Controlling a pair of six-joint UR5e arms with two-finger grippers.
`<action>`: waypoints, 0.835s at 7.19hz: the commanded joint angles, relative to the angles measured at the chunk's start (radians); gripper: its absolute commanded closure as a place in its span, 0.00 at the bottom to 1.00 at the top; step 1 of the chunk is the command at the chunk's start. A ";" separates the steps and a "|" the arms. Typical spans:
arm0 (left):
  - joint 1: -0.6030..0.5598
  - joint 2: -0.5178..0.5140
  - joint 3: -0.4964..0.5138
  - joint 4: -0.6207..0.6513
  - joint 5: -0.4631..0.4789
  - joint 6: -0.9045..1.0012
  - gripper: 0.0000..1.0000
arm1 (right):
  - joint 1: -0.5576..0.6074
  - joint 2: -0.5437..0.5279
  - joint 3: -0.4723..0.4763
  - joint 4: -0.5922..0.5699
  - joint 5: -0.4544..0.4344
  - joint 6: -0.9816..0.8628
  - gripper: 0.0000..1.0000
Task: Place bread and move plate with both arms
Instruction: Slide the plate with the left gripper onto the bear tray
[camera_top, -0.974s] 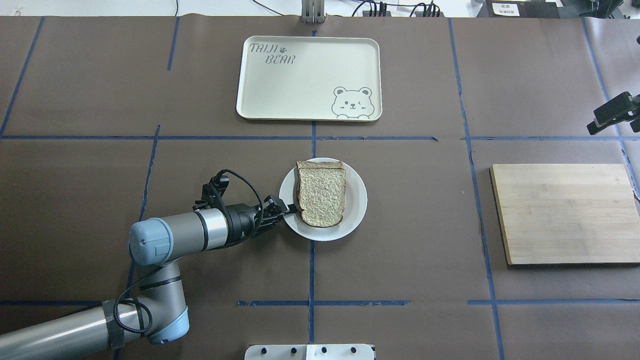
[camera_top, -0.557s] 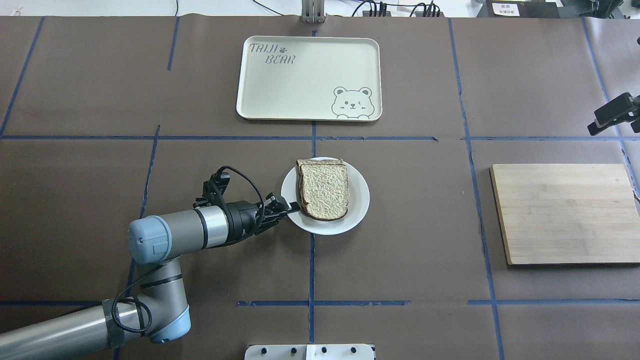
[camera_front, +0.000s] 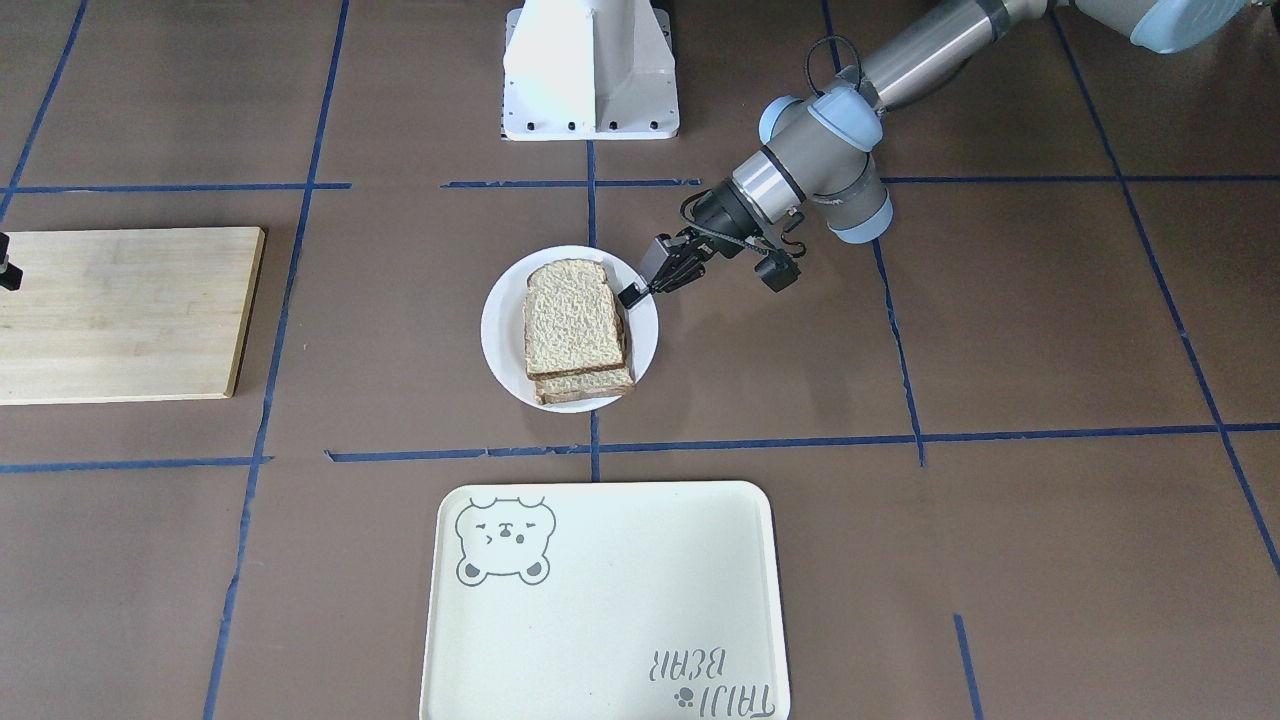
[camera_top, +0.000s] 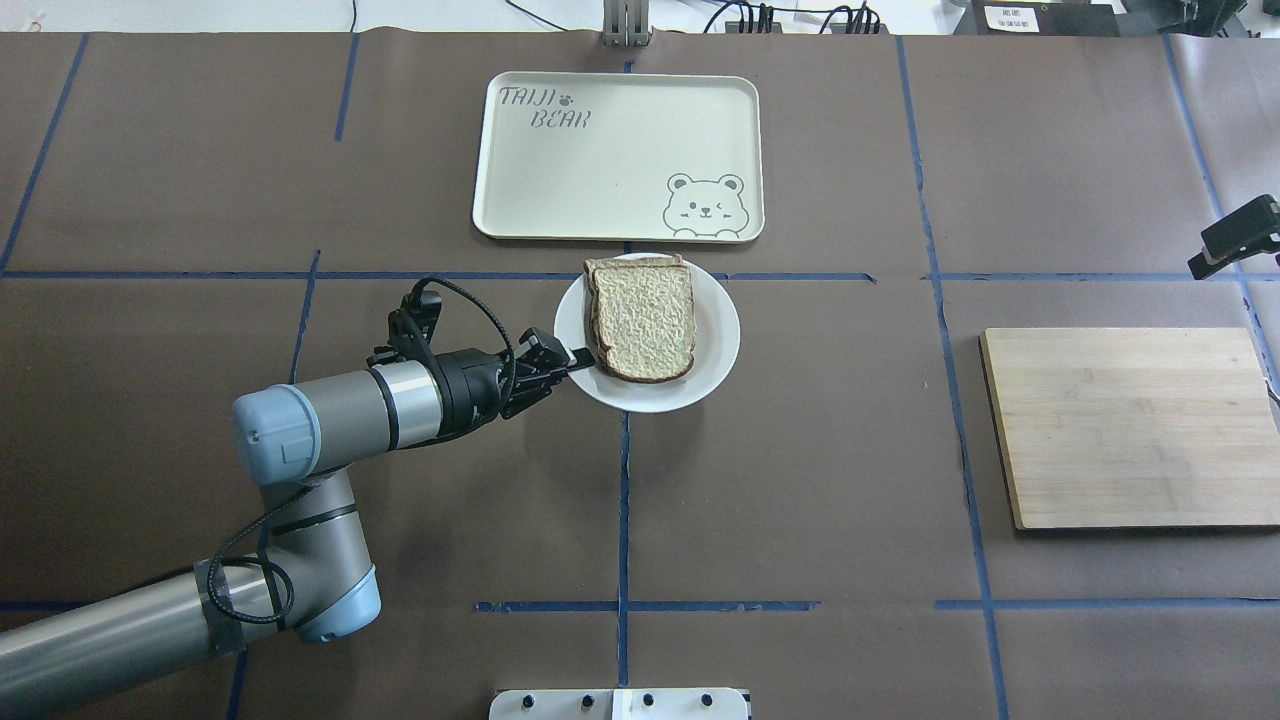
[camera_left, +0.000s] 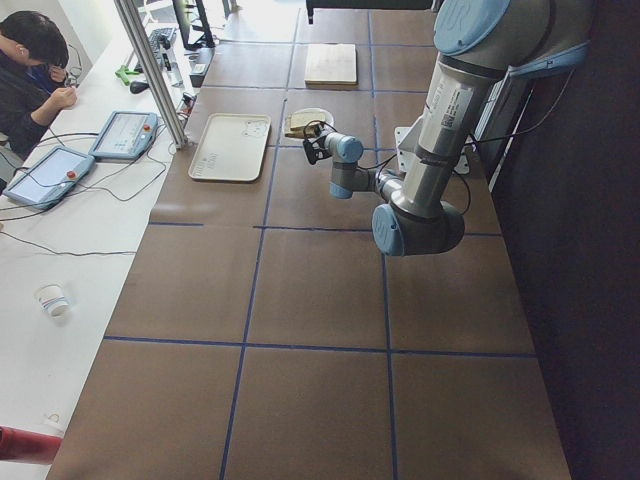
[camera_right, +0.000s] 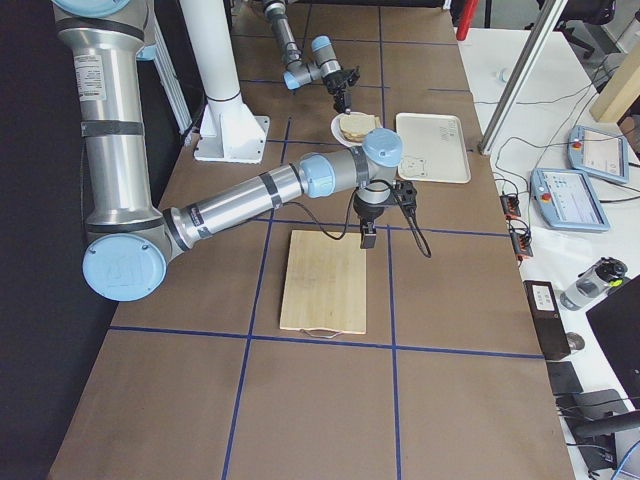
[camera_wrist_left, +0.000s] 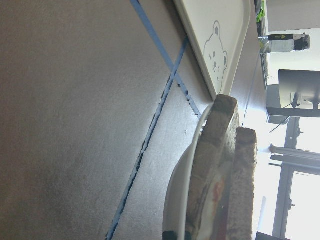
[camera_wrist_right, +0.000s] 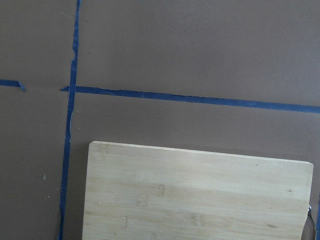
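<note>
Two black fingers of the left gripper (camera_top: 578, 358) are pinched almost closed on the rim of the plate (camera_top: 718, 335), on the side toward the robot's left. The bread (camera_top: 645, 320) lies on the plate, and the front view shows a second slice beneath it. The plate is near the bear tray (camera_top: 620, 150) but apart from it. The right gripper (camera_right: 368, 238) hangs by one end of the wooden board (camera_right: 325, 285). I cannot tell whether it is spread or closed.

The only writing I can read is "TAIJI BEAR", with a small paw print, printed in one corner of the cream tray (camera_top: 620, 160) lying near, beyond my left hand (camera_top: 578, 360).
</note>
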 joint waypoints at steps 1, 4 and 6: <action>-0.073 -0.055 0.037 0.056 0.001 -0.036 1.00 | 0.050 -0.045 -0.001 0.000 -0.001 -0.092 0.00; -0.183 -0.279 0.294 0.206 -0.001 -0.129 1.00 | 0.098 -0.058 -0.004 -0.002 0.001 -0.160 0.00; -0.231 -0.394 0.483 0.206 -0.001 -0.203 1.00 | 0.100 -0.057 -0.004 -0.002 0.001 -0.156 0.00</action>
